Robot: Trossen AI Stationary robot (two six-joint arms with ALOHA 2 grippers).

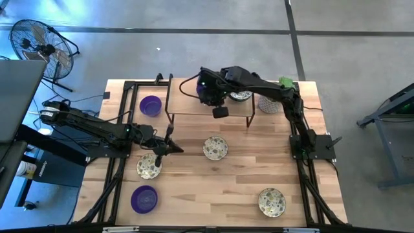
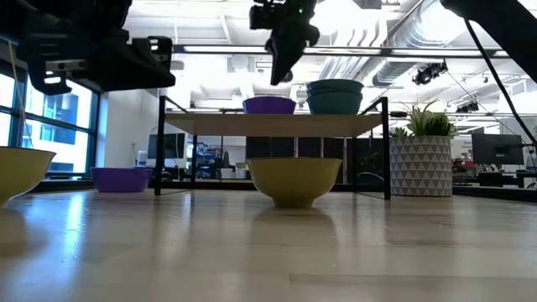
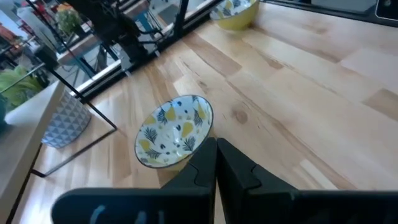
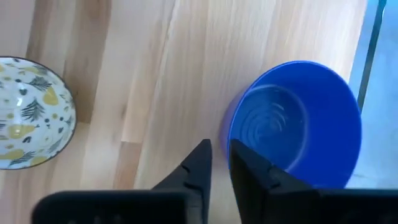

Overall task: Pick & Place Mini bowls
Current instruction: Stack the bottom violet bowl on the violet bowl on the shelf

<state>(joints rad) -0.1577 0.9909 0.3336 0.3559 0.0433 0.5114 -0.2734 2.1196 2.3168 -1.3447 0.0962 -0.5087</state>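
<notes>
While the right gripper (image 1: 217,97) hangs over the raised shelf (image 1: 194,107) at the counter's (image 1: 213,188) far side, its fingers (image 4: 198,163) stand a narrow gap apart beside the rim of a purple bowl (image 4: 298,121) without holding it, though the arm hides most of that bowl from above. The left gripper (image 1: 169,148), fingers pressed together and empty, hovers between two patterned bowls (image 1: 148,166) (image 1: 215,147). Further bowls lie well apart: purple ones (image 1: 151,105) (image 1: 143,198) at the left, a patterned one (image 1: 272,202) near the front right corner.
</notes>
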